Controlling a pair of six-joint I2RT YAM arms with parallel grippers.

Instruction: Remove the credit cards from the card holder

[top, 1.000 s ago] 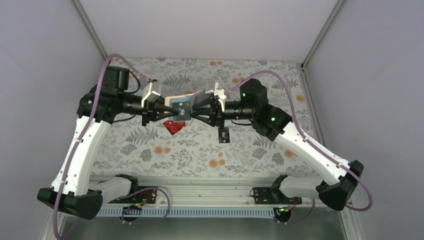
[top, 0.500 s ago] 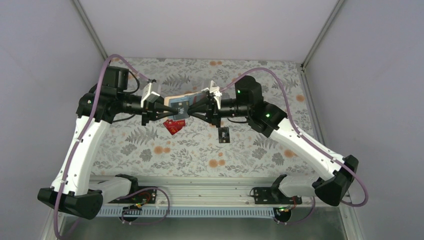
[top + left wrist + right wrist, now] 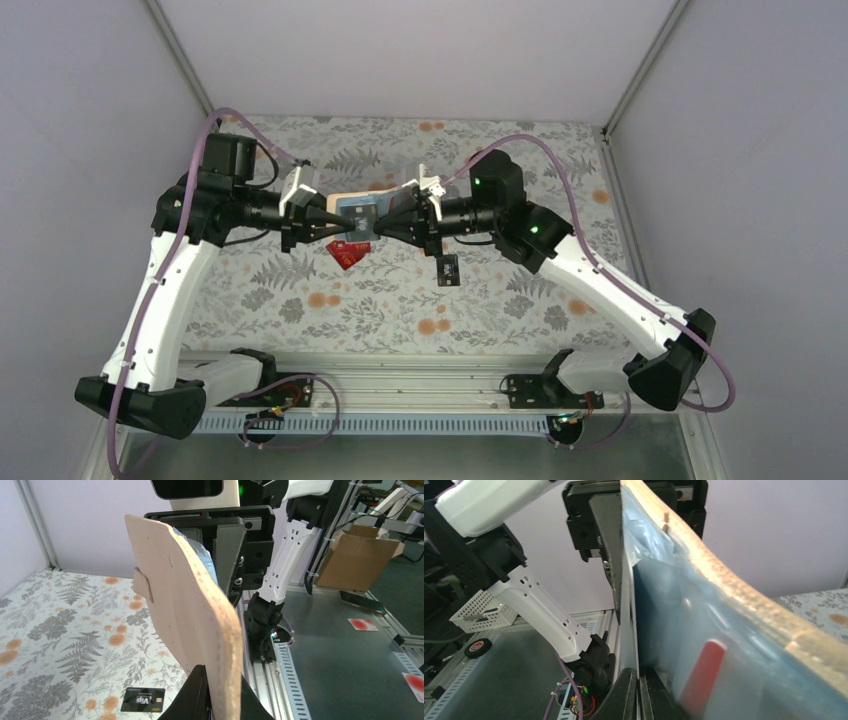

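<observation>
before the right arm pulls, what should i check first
1. left gripper shut on the card holder, holder held up off the table: ok
2. right gripper shut on a thin edge inside the holder: ok
3. that edge is a card, not the lining: cannot tell
4. holder emptied: not ok, a pocketed red card shows inside
5. black card and two loose red cards lie flat on the table, below the grippers: ok

White-shelled arms [image 3: 160, 300], black joints [image 3: 190, 210], purple cables [image 3: 545, 146], green lights [image 3: 533, 229]
</observation>
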